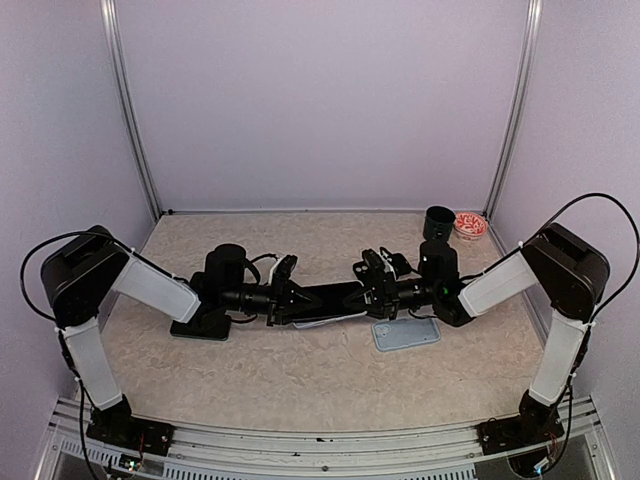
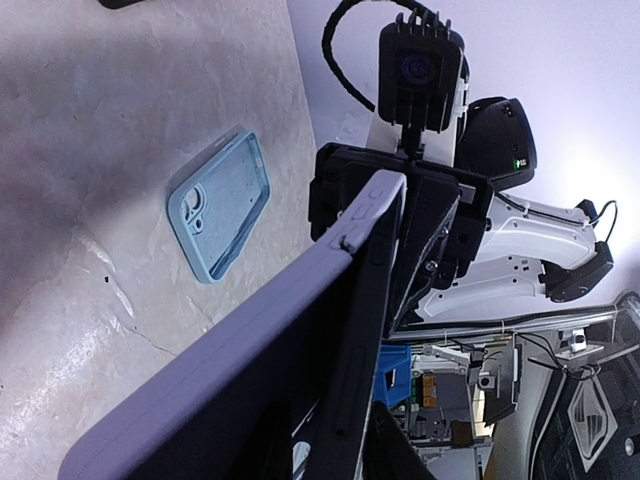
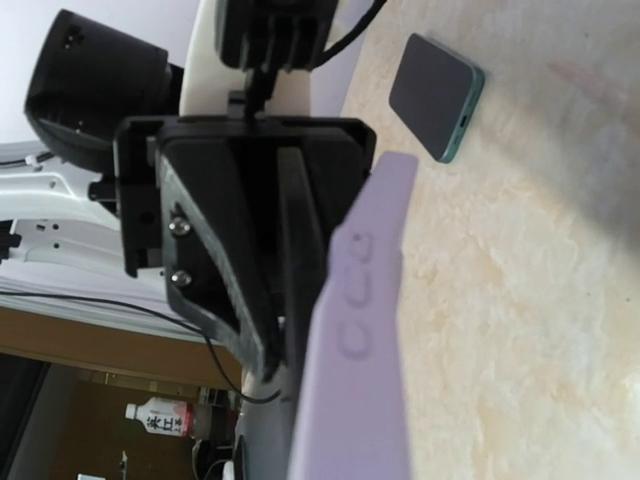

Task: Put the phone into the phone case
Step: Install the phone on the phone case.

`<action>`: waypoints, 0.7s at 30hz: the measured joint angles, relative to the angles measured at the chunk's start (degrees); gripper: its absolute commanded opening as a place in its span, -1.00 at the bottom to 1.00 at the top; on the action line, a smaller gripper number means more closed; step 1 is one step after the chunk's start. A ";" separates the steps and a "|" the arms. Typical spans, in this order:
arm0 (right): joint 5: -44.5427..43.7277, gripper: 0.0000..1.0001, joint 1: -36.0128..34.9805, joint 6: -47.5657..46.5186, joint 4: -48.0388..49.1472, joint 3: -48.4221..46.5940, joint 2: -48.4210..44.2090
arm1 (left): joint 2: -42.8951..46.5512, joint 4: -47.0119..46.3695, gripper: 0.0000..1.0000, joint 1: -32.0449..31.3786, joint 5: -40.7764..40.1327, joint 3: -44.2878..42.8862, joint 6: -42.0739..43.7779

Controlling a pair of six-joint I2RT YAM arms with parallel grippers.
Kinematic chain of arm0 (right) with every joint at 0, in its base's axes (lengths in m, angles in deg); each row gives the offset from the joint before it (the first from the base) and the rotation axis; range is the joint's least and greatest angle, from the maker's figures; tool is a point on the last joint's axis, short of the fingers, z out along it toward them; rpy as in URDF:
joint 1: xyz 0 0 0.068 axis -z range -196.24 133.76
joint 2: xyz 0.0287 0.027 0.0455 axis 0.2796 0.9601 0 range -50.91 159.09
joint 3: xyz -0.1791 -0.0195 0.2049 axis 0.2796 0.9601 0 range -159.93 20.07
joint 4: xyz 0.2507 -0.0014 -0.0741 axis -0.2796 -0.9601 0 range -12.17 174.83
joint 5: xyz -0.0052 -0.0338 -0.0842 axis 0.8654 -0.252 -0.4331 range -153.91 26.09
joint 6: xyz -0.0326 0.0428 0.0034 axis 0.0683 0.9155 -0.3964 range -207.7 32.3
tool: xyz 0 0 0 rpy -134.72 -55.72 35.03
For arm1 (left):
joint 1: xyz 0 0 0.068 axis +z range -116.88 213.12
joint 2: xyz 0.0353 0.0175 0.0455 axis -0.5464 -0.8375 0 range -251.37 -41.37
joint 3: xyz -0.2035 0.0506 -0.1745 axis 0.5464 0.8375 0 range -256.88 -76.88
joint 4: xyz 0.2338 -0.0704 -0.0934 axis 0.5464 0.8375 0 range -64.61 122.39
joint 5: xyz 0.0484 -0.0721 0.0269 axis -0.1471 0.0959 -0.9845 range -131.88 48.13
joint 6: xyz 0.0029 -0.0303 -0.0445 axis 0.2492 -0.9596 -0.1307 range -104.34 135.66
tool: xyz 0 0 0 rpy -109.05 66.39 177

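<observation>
A lavender phone case (image 2: pixel 230 370) is held in the air above the desk (image 1: pixel 300 390), between the two arms. One end is clenched by the left hand (image 3: pixel 300 210), the other by the right hand (image 2: pixel 400 210). The case is filled with a black phone. A light blue case (image 2: pixel 220 205) is laid flat on the desk, hollow side up, near the right hand.

Lavender case (image 2: pixel 230 385) aloft, tilted, gripped at both ends; pale-blue case (image 2: pixel 218 205) lying flat.
</observation>
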 measured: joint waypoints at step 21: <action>1.14 -0.78 1.33 5.46 7.19 2.36 1.49 | 3.56 9.35 -0.45 2.73 -1.14 0.02 2.99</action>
